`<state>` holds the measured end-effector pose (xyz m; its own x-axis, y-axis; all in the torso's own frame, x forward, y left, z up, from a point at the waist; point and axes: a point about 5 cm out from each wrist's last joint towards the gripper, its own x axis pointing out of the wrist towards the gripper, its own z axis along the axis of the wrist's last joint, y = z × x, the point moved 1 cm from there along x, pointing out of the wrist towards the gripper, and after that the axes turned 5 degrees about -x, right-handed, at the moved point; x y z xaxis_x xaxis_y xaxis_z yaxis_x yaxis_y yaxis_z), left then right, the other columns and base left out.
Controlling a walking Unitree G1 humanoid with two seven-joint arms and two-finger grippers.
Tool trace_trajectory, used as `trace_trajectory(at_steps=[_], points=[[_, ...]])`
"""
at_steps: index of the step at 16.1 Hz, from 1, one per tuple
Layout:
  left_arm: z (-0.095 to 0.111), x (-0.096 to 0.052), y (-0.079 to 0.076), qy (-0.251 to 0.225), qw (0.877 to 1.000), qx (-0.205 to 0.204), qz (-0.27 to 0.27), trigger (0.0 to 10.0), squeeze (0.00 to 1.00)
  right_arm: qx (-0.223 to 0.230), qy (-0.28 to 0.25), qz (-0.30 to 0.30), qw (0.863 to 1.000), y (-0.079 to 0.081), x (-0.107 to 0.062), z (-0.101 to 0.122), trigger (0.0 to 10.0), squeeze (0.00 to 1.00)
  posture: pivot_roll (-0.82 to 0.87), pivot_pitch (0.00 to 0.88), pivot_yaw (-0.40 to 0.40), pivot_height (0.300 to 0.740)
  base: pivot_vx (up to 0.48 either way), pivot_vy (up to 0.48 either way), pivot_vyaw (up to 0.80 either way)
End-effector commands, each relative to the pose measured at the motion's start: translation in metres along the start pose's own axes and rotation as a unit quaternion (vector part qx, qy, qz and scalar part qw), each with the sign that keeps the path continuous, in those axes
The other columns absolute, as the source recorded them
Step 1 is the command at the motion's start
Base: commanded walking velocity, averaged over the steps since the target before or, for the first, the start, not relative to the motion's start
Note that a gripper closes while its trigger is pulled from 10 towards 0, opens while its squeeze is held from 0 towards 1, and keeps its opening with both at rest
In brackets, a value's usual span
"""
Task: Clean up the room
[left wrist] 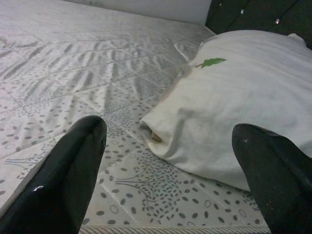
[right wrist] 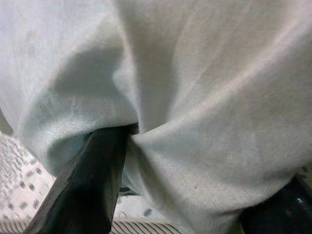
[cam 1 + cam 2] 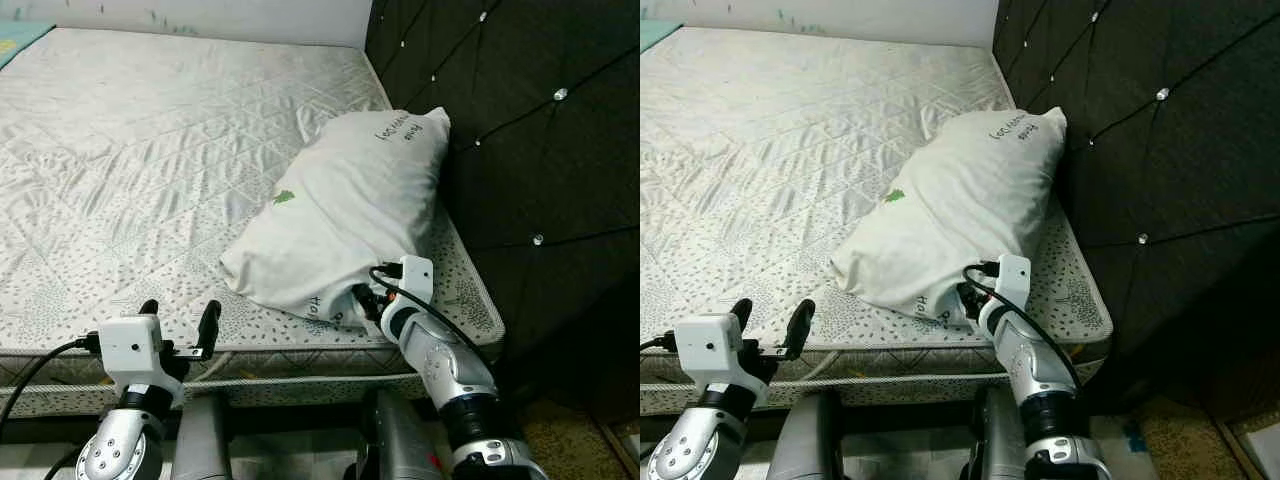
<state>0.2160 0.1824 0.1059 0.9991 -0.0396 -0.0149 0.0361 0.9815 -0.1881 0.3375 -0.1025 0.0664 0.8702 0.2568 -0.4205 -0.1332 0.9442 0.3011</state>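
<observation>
A white pillow [image 3: 350, 205] with a small green tree mark and dark lettering lies on the patterned mattress [image 3: 150, 150], its far end against the headboard. My right gripper [image 3: 362, 300] is at the pillow's near corner, open around a bunched fold of the pillow [image 2: 195, 87] cloth. One of its fingers [image 2: 92, 180] is pressed into the fold. My left gripper [image 3: 180, 312] hovers open over the mattress's front edge, left of the pillow and apart from it. In the left wrist view the pillow [image 1: 243, 92] lies ahead of its spread fingers [image 1: 68, 170].
A black tufted headboard [image 3: 530, 130] with shiny studs rises on the right. The mattress's front edge runs just before my arms. A teal cloth [image 3: 15, 40] lies at the far left corner. A strip of speckled floor [image 3: 580, 435] lies beside the bed at the lower right.
</observation>
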Motion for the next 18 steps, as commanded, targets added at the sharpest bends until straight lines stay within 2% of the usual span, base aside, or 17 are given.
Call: trace_trajectory(at_steps=[1, 4, 11, 18], points=[[0.000, 0.001, -0.003, 0.001, 1.000, -0.003, -0.007, 10.0, 0.00, 0.004, -0.036, 0.015, 0.999, 0.008, 0.002, 0.017, 0.0, 0.00, 0.10, 0.072, -0.083, 0.561, 0.000, 0.000, 0.00], [0.001, 0.003, -0.002, -0.001, 1.000, -0.002, -0.008, 10.0, 0.00, 0.012, -0.050, 0.020, 0.998, 0.014, 0.003, 0.019, 0.0, 0.00, 0.11, 0.069, -0.082, 0.561, 0.000, 0.000, 0.00], [0.001, 0.004, -0.007, -0.003, 1.000, -0.006, -0.019, 10.0, 0.00, 0.000, -0.064, -0.006, 0.998, 0.005, 0.005, 0.021, 0.0, 0.00, 0.10, 0.069, -0.084, 0.561, 0.000, 0.000, 0.00], [0.003, 0.008, -0.010, -0.009, 1.000, -0.007, -0.029, 10.0, 0.00, -0.032, -0.066, 0.003, 0.997, 0.001, 0.010, 0.024, 0.0, 0.00, 0.11, 0.069, -0.084, 0.561, 0.000, 0.000, 0.00]])
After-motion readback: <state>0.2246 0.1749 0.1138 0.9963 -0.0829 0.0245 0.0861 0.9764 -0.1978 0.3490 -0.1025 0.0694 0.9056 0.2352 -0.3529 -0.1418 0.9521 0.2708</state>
